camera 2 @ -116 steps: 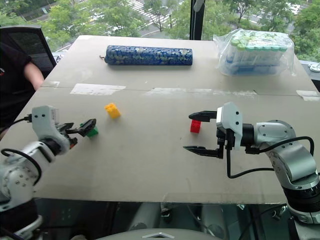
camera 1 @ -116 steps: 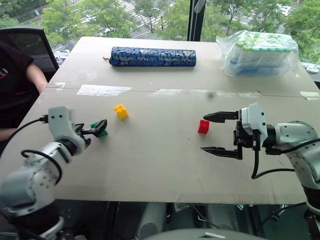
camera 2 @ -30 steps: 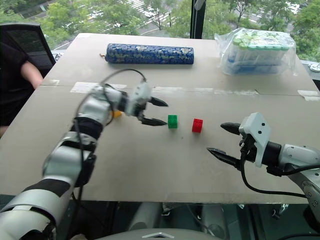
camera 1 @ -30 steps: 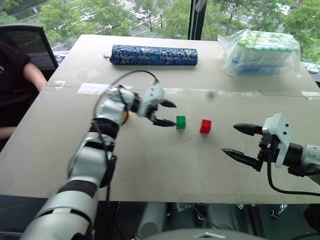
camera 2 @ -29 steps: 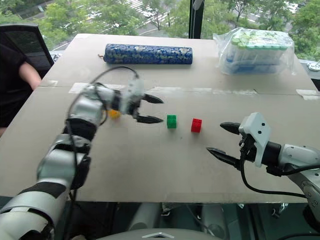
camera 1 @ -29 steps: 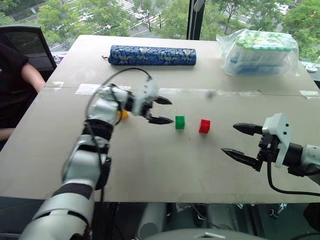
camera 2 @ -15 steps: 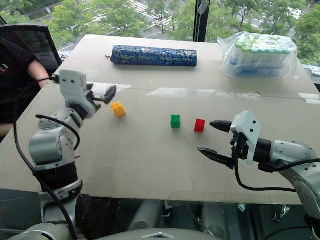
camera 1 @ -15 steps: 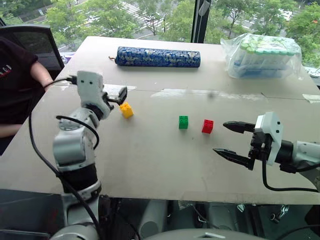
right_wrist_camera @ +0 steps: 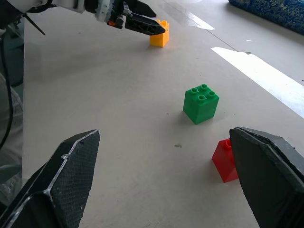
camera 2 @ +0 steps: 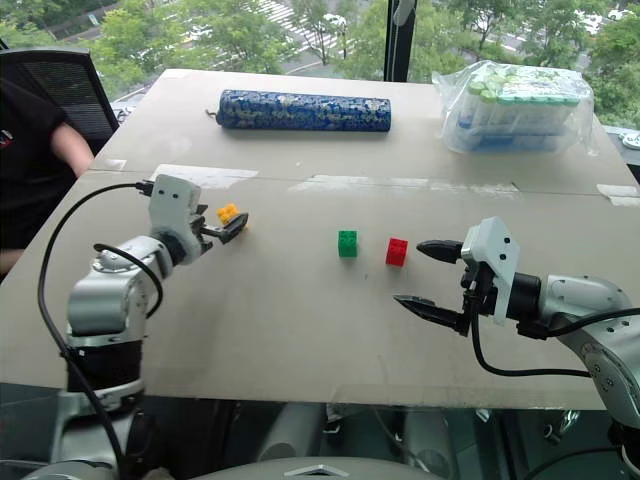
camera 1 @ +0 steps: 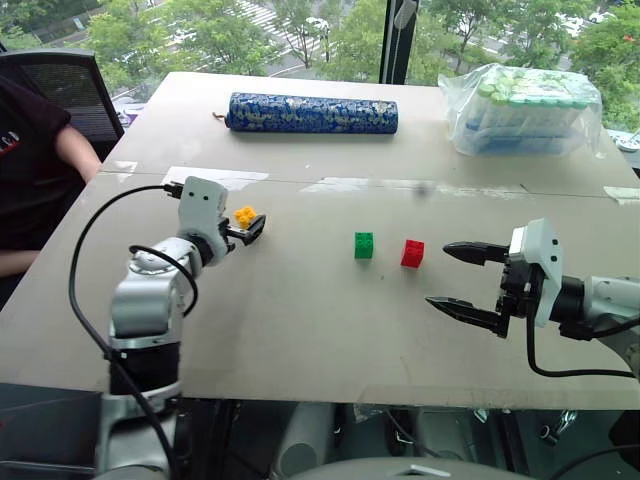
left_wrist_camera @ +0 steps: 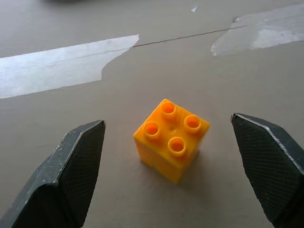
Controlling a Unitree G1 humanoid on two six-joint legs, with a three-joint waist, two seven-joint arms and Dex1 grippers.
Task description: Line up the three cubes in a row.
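On a grey table (camera 1: 300,330), the right gripper (camera 1: 462,282) hovers nearest the camera, its fingers spread wide and holding nothing. Just beyond it, the red brick (camera 1: 412,253) and green brick (camera 1: 364,245) stand side by side near the table's middle. Farther left, the left gripper (camera 1: 247,229) frames the yellow brick (left_wrist_camera: 171,139) between parted fingers without touching it. A blue patterned cylinder (camera 1: 312,112) and a clear bag of containers (camera 1: 527,108) lie along the far edge.

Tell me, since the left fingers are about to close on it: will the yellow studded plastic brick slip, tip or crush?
The yellow studded plastic brick looks rigid, so crushing seems unlikely. Its squat shape and flat base suggest little tipping. Smooth walls might slip, though the textured fingers should help.
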